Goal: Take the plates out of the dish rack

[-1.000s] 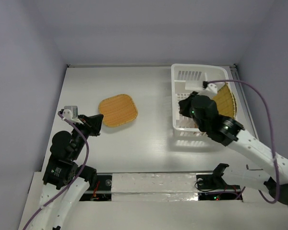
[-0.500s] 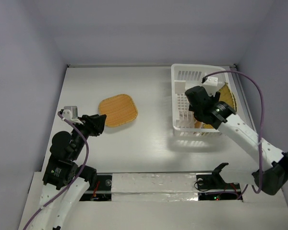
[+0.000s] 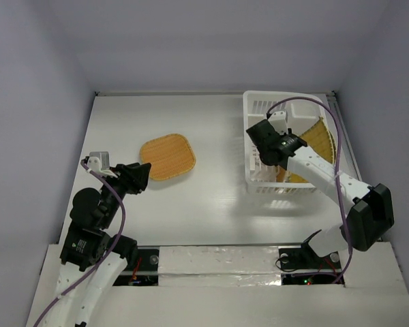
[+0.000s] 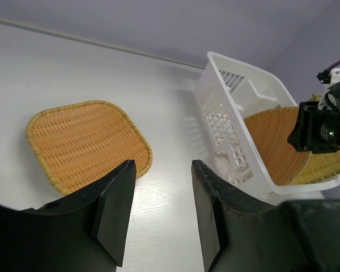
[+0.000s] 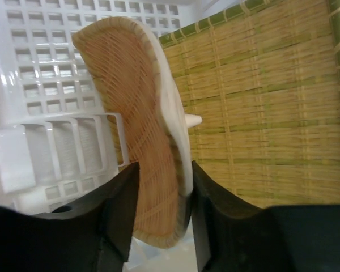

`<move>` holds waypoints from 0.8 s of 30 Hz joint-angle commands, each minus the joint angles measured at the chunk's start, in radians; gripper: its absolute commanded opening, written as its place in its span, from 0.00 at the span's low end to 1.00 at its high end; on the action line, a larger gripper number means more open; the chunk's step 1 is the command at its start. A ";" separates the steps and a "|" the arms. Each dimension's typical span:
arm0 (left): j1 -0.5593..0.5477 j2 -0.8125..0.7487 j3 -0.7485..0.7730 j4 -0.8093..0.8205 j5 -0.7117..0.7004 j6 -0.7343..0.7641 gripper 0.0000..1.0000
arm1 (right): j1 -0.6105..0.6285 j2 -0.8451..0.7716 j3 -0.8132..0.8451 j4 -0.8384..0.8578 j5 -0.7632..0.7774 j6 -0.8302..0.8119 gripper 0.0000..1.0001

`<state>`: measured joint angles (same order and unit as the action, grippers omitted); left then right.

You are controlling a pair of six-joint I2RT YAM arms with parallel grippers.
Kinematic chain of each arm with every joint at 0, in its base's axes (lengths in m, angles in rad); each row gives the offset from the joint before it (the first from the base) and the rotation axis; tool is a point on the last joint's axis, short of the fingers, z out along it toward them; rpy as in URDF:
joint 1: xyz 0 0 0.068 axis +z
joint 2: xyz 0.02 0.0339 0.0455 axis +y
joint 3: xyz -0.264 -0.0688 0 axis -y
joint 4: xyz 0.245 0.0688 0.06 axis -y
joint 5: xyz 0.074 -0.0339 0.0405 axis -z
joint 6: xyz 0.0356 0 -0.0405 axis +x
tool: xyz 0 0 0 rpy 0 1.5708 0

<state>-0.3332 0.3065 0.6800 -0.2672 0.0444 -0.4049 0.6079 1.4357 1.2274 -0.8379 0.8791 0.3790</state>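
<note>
The white dish rack [image 3: 247,109] stands at the back right. In the right wrist view a small round woven plate [image 5: 136,107] stands on edge in the rack [image 5: 39,62], in front of the large square grid plate [image 5: 272,102]. My right gripper [image 5: 165,170] is open, one jaw on each side of the round plate's lower edge. A rounded-square plate [image 3: 167,157] lies flat on the table at left centre. My left gripper [image 3: 140,176] is open and empty just near-left of it; the left wrist view shows this plate [image 4: 85,141] and the rack [image 4: 226,90].
White walls close off the table at the back and both sides. The right arm's purple cable [image 3: 334,146] loops over the rack. The large plate [image 3: 320,136] leans in the rack's right part.
My right gripper has swung left and down inside the rack and now straddles the round plate. The left arm and the plate on the table have not moved.
</note>
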 commanded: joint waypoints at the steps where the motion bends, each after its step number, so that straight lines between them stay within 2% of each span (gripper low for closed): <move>1: 0.005 -0.012 0.010 0.040 0.005 0.001 0.41 | -0.007 0.022 0.067 -0.030 0.063 -0.032 0.43; 9: 0.005 -0.017 0.010 0.040 0.005 0.001 0.42 | -0.007 0.042 0.112 -0.081 0.126 -0.051 0.17; 14: 0.005 -0.017 0.010 0.039 0.005 0.001 0.42 | -0.007 0.037 0.129 -0.104 0.152 -0.054 0.08; 16: 0.005 -0.015 0.010 0.040 0.008 0.001 0.42 | -0.007 0.035 0.145 -0.119 0.172 -0.060 0.00; 24: 0.005 -0.015 0.010 0.042 0.008 0.001 0.42 | 0.021 0.017 0.211 -0.130 0.219 -0.091 0.00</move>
<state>-0.3332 0.3031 0.6800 -0.2668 0.0448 -0.4049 0.6113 1.4845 1.3586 -0.9642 0.9833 0.3206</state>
